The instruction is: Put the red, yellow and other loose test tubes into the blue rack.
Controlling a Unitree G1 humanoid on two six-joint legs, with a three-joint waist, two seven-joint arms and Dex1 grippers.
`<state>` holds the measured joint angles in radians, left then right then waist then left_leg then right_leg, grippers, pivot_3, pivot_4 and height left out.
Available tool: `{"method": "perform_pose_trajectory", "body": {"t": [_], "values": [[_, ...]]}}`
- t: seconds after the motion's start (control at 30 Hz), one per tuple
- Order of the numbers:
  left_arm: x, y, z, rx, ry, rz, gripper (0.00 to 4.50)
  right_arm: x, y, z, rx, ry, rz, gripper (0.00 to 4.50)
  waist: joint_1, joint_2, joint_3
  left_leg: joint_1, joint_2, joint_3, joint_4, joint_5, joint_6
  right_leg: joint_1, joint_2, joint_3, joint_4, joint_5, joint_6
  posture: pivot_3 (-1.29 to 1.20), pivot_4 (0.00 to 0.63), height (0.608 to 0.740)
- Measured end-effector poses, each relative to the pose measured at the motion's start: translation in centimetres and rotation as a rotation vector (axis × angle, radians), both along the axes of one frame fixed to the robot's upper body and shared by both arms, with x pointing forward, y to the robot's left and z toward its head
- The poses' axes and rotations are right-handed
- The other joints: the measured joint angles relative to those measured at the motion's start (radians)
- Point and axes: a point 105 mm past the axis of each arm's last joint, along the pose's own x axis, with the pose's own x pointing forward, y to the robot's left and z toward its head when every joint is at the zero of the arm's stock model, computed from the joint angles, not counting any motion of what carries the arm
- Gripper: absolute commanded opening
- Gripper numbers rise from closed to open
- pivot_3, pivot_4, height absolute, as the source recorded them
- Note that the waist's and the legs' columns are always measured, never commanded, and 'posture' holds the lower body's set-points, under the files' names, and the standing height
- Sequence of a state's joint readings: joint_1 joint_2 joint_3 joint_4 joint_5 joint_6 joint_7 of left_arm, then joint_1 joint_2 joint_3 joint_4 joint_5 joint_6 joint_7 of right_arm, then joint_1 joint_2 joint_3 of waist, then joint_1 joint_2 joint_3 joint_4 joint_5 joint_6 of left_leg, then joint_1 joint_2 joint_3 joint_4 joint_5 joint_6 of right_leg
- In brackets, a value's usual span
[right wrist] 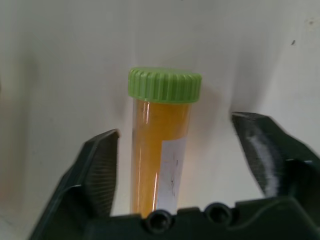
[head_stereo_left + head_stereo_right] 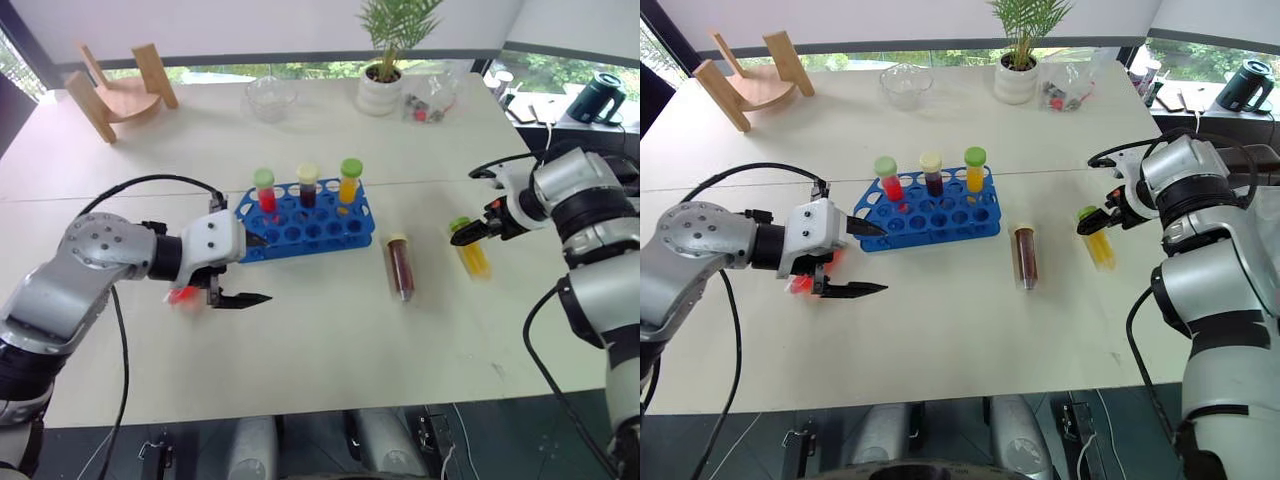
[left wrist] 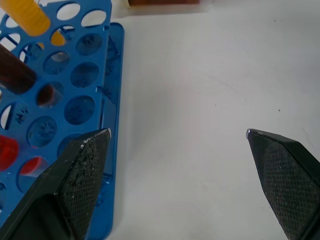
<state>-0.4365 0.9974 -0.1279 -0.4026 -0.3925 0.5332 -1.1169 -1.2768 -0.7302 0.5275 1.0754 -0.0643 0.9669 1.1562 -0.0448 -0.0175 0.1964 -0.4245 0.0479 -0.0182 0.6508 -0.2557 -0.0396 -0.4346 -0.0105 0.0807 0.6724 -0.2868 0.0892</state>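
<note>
The blue rack [image 2: 312, 232] stands mid-table with three capped tubes upright in its back row: red [image 2: 265, 192], dark brown [image 2: 307, 186] and orange [image 2: 348, 182]. To its right, a dark brown test tube [image 2: 400, 266] with a cream cap lies loose on the table. Farther right lies the yellow test tube [image 2: 472, 252] with a green cap. My right gripper [image 1: 175, 125] is down over the yellow tube [image 1: 161, 150], one finger on each side with gaps, closing. My left gripper [image 2: 255, 268] is open and empty at the rack's left end [image 3: 75, 100]. A red blur [image 2: 183, 295] shows under that hand; I cannot tell what it is.
Along the table's far side are a wooden stand [image 2: 120, 90], a clear glass bowl [image 2: 271, 97], a potted plant [image 2: 385, 80] and a clear bag of small items [image 2: 432, 100]. A dark kettle [image 2: 600, 97] sits beyond the right edge.
</note>
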Motion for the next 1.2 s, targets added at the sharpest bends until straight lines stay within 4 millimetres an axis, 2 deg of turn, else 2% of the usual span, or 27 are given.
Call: {"method": "perform_pose_trajectory", "body": {"t": [0.07,0.1,0.2,0.27,0.3,0.37,0.47,0.5,0.53,0.6,0.7,0.77,0.93,1.07,1.2], "values": [[-0.1,0.0,0.0,0.001,0.002,0.001,4.50,0.0,-0.2,-0.1,-0.010,-0.003,0.003,1.14,0.000,0.000,0.000,0.000,0.000,0.000,0.000,0.000,0.000,0.000,0.000,0.000,0.000,0.000,0.000,0.00,0.150,0.740],[-0.1,-0.1,-0.1,0.002,0.003,-0.001,4.50,0.0,-0.2,-0.1,-0.006,-0.003,0.003,0.86,0.000,0.000,0.000,0.000,0.000,0.000,0.000,0.000,0.000,0.001,0.000,0.000,0.000,0.000,0.000,0.00,0.150,0.740],[-0.2,0.0,0.0,-0.001,0.009,-0.001,4.50,0.1,0.1,-0.1,0.031,-0.019,0.015,0.81,0.000,0.000,0.000,0.001,0.000,0.000,0.000,0.000,0.000,0.001,0.000,0.000,0.001,0.000,0.000,0.00,0.150,0.740],[-0.1,0.4,0.3,-0.023,0.023,0.017,4.50,0.6,1.1,0.5,0.092,-0.098,0.089,0.81,-0.003,0.000,0.000,0.001,0.000,0.000,0.000,0.000,0.000,0.000,0.000,0.000,0.001,0.000,0.000,0.00,0.150,0.740],[-0.1,0.9,0.6,-0.043,0.029,0.037,4.50,1.0,2.4,1.5,0.174,-0.183,0.160,0.81,-0.006,0.001,0.000,0.001,0.000,0.000,0.000,0.000,0.000,0.000,0.000,0.000,0.002,0.000,0.000,0.00,0.150,0.740],[0.3,2.2,1.0,-0.088,0.051,0.096,4.50,1.4,5.9,5.1,0.356,-0.409,0.325,0.81,-0.014,0.002,0.001,0.002,0.000,-0.001,0.000,0.000,0.000,0.000,0.001,0.000,0.004,0.000,0.000,0.00,0.150,0.740],[0.6,3.7,1.6,-0.154,0.081,0.168,4.50,0.1,10.8,10.5,0.553,-0.754,0.499,0.81,-0.016,0.001,0.000,0.002,0.001,-0.005,0.000,0.000,-0.001,0.001,0.001,-0.002,0.008,-0.001,-0.002,0.00,0.150,0.740],[0.7,4.2,1.6,-0.166,0.096,0.195,4.50,-0.6,12.2,11.5,0.623,-0.858,0.504,0.81,-0.015,-0.001,-0.001,0.003,0.001,-0.006,0.000,0.000,-0.001,0.002,0.002,-0.003,0.009,-0.002,-0.002,0.00,0.150,0.740],[0.8,4.5,1.5,-0.174,0.108,0.213,4.50,-1.2,13.2,11.6,0.676,-0.908,0.496,0.81,-0.015,-0.001,-0.001,0.003,0.001,-0.007,0.001,0.001,-0.001,0.003,0.001,-0.004,0.009,-0.002,-0.002,0.00,0.150,0.740],[0.8,4.9,1.1,-0.172,0.137,0.235,4.50,-2.0,14.5,10.2,0.737,-0.956,0.435,0.81,-0.007,-0.001,-0.001,0.004,0.000,-0.008,0.002,0.002,-0.004,0.004,0.001,-0.005,0.010,-0.002,-0.002,0.00,0.150,0.740],[0.9,5.2,0.9,-0.176,0.162,0.258,4.50,-3.3,16.1,6.6,0.775,-1.013,0.310,0.81,0.006,-0.001,-0.001,0.003,-0.001,-0.009,0.002,0.005,-0.008,0.005,0.000,-0.005,0.010,-0.001,-0.002,0.00,0.150,0.740],[1.1,5.3,0.9,-0.180,0.172,0.266,4.50,-3.9,17.5,4.4,0.752,-1.011,0.299,0.81,0.002,0.000,0.000,0.004,-0.002,-0.008,0.003,0.006,-0.011,0.005,0.000,-0.005,0.010,-0.001,-0.001,0.00,0.150,0.740],[1.7,5.0,1.7,-0.178,0.167,0.245,4.50,-3.7,17.9,4.8,0.671,-1.209,0.250,0.81,0.000,-0.001,-0.001,0.009,-0.002,-0.009,0.001,0.008,-0.014,0.008,0.000,-0.005,0.011,0.000,-0.001,0.00,0.150,0.740],[2.2,5.0,1.4,-0.160,0.181,0.253,4.50,-2.9,17.6,2.9,0.624,-1.219,0.229,0.81,-0.001,-0.001,-0.001,0.013,-0.001,-0.008,-0.002,0.008,-0.014,0.010,0.001,-0.004,0.011,-0.001,-0.001,0.00,0.150,0.740],[2.2,4.8,1.5,-0.157,0.180,0.246,4.50,-2.6,17.8,3.0,0.619,-1.243,0.242,0.81,-0.002,-0.001,-0.001,0.013,-0.001,-0.008,-0.003,0.008,-0.014,0.010,0.001,-0.004,0.011,-0.001,-0.001,0.00,0.150,0.740]]}}
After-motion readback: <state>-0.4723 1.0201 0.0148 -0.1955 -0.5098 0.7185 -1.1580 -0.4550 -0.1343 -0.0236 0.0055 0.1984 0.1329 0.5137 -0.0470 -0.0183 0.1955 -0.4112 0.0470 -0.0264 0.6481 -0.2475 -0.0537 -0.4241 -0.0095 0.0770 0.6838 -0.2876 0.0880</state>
